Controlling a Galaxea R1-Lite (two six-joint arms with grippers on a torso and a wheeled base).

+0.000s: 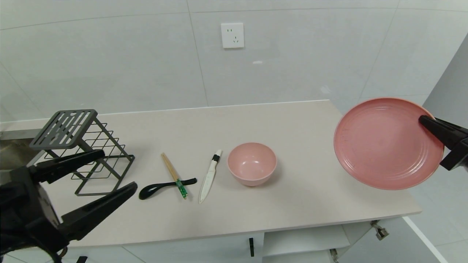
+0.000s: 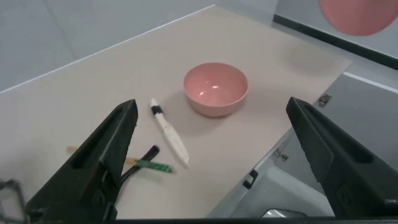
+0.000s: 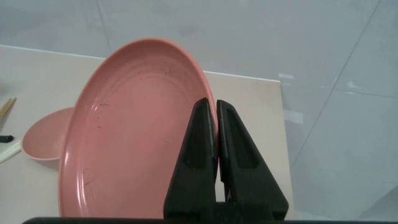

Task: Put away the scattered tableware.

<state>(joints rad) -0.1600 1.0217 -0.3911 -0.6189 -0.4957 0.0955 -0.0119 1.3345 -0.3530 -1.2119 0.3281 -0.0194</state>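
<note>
My right gripper [image 1: 426, 120] [image 3: 216, 118] is shut on the rim of a pink plate [image 1: 384, 144] [image 3: 124, 130], held tilted in the air beyond the counter's right end. A pink bowl [image 1: 251, 163] [image 2: 215, 87] [image 3: 40, 137] stands upright mid-counter. Left of it lie a white knife [image 1: 210, 176] [image 2: 170, 132], wooden chopsticks [image 1: 174, 175] [image 2: 149, 165] and a black spoon [image 1: 162, 187]. My left gripper [image 1: 119, 173] [image 2: 211, 155] hangs open above the counter's front left, holding nothing. A dark wire rack [image 1: 82, 146] stands at the left.
The beige counter [image 1: 292, 128] ends in a front edge with white cabinets [image 1: 303, 243] below. A tiled wall with a socket [image 1: 232, 35] rises behind. Bare counter lies between the bowl and the right end.
</note>
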